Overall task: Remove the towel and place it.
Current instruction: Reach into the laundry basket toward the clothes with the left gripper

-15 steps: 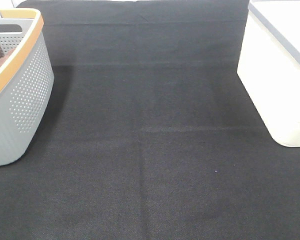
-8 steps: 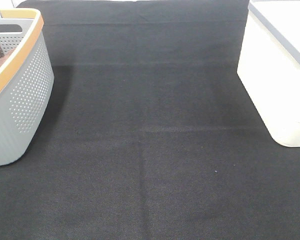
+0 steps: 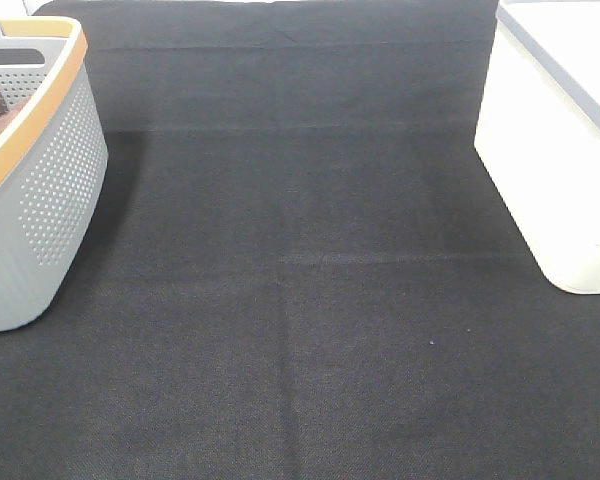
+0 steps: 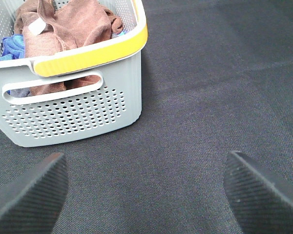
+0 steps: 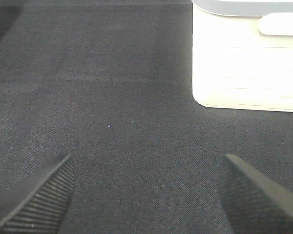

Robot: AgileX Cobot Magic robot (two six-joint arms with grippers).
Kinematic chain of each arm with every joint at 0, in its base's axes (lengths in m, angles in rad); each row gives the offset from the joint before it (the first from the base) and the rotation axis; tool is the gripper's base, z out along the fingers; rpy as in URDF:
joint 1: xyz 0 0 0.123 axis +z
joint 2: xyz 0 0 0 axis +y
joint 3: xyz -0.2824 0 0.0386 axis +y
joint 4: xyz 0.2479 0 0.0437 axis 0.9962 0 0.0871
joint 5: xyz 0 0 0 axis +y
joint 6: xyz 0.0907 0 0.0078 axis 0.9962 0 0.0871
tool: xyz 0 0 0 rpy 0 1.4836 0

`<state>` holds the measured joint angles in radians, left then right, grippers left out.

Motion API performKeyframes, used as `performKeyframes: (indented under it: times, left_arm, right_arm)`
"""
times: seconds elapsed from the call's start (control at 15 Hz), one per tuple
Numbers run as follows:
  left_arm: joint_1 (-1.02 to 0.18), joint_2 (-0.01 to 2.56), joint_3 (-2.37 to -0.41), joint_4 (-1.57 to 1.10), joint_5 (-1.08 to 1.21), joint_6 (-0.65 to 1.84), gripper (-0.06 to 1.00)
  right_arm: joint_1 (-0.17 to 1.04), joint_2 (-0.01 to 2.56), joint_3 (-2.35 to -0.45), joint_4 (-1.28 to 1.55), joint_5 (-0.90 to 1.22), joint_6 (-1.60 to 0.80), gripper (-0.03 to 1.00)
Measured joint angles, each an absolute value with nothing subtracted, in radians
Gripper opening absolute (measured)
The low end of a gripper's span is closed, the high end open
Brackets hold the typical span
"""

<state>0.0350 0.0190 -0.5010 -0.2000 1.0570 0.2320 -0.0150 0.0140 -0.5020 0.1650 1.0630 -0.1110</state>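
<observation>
Item: towel (image 4: 44, 44), rust-brown fuzzy microfibre, bunched inside the basket (image 4: 88, 112) with its white tag (image 4: 36, 27) uppermost, beside a blue cloth (image 4: 12, 46).
Step in hand, as judged: reach in from above, pinch a raised fold near the tag, and lift straight up to clear the rim.
Basket: grey perforated plastic, yellow band, slot handle.
Left fingers (image 4: 31, 195): spread, empty, short of the basket.
Right fingers (image 5: 34, 200): spread, empty.
Desk (image 4: 210, 97): black woven cover.
White bin (image 5: 244, 73): smooth, rounded corners.
</observation>
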Motion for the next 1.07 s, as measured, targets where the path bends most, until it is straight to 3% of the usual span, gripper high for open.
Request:
performKeyframes:
  times: [1.07]
  left_arm:
    - [0.035,0.019,-0.501,-0.200,1.057,0.232,0.83]
  right_arm:
    - [-0.015,0.014,-0.502,0.165,1.063,-0.111,0.77]
